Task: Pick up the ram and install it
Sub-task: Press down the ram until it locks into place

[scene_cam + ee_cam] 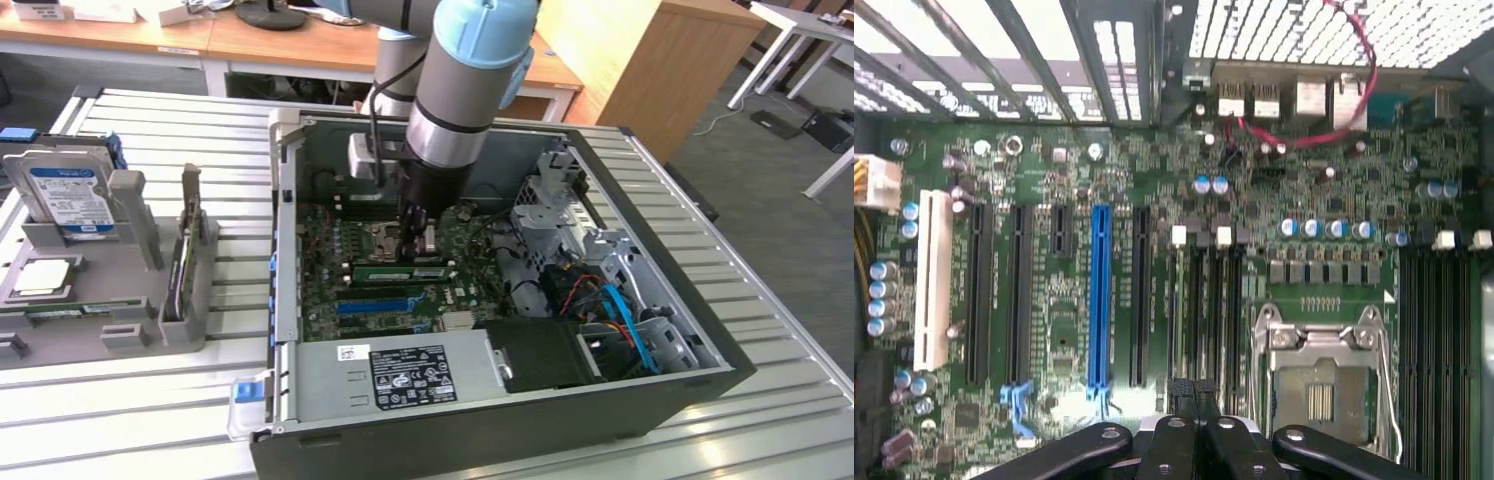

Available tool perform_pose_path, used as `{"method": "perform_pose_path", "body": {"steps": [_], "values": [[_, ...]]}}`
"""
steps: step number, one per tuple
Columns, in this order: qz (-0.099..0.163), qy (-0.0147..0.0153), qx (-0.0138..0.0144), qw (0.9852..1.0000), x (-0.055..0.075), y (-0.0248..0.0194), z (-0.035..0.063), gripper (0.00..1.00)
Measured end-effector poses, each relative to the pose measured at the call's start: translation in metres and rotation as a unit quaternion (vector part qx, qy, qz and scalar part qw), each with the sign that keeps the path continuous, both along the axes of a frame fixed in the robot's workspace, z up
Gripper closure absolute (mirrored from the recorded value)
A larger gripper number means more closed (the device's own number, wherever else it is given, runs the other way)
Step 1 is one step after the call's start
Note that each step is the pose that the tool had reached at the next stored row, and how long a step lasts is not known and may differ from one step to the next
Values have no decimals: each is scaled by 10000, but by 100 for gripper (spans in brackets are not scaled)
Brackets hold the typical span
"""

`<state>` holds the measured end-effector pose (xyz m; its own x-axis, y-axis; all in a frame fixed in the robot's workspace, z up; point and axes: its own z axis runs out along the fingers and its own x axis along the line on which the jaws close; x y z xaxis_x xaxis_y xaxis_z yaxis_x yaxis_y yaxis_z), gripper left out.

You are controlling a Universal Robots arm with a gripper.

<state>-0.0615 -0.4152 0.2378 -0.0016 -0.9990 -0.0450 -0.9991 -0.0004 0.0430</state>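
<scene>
Pincer (1194, 392) fingers (1172, 440), black and bolted, sit closest to the wrist camera. They are pressed together, with no gap showing at the tips. Past them lies the motherboard (1054, 340). The tips hang over a bank of narrow dark slots (1206, 300) with white end clips. On one side of that bank is the CPU socket (1324, 390) with its metal frame, and on the other a long blue slot (1099, 300). A white slot (932, 280) stands farther out, and a red cable (1351, 90) loops near the rear ports.

In the exterior view the arm (467, 80) reaches straight down into the open case (284, 300), which lies on its side on the slatted desk (134, 420). The pincer (420, 248) stands upright, just beside the socket (378, 240).

The ram (400, 272) shows directly under the pincer tips as a thin green stick with dark chips. It stands on its long edge, with its face turned to the camera. Its long axis runs level across the board, from the exterior view's left to its right, parallel to the blue slot (387, 303) nearer the camera. Its middle is right at the tips. I cannot tell whether the pincer is nipping it, or whether it sits in a slot.

A power supply (400, 375) with a black label fills the case's near end. A grey rack (134, 230) on the desk at the exterior view's left holds a blue-labelled hard drive (64, 195) upright.
</scene>
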Motion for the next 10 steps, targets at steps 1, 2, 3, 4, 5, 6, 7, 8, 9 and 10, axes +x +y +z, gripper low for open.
{"method": "perform_pose_path", "body": {"steps": [1,2,3,4,5,6,7,8,9,10], "values": [[0,0,0,10000,-20,0,0,89],[1,0,0,10000,-40,1,0,89],[1,0,0,10000,-60,1,0,89],[1,0,0,10000,-83,1,0,89],[0,0,0,10000,-102,1,0,89],[0,-1,0,10000,-120,1,0,89],[0,-1,0,10000,-135,2,0,89],[0,-1,1,10000,-150,2,-1,89],[0,0,1,10000,-165,2,0,89],[0,-1,0,10000,-178,2,0,89]]}}
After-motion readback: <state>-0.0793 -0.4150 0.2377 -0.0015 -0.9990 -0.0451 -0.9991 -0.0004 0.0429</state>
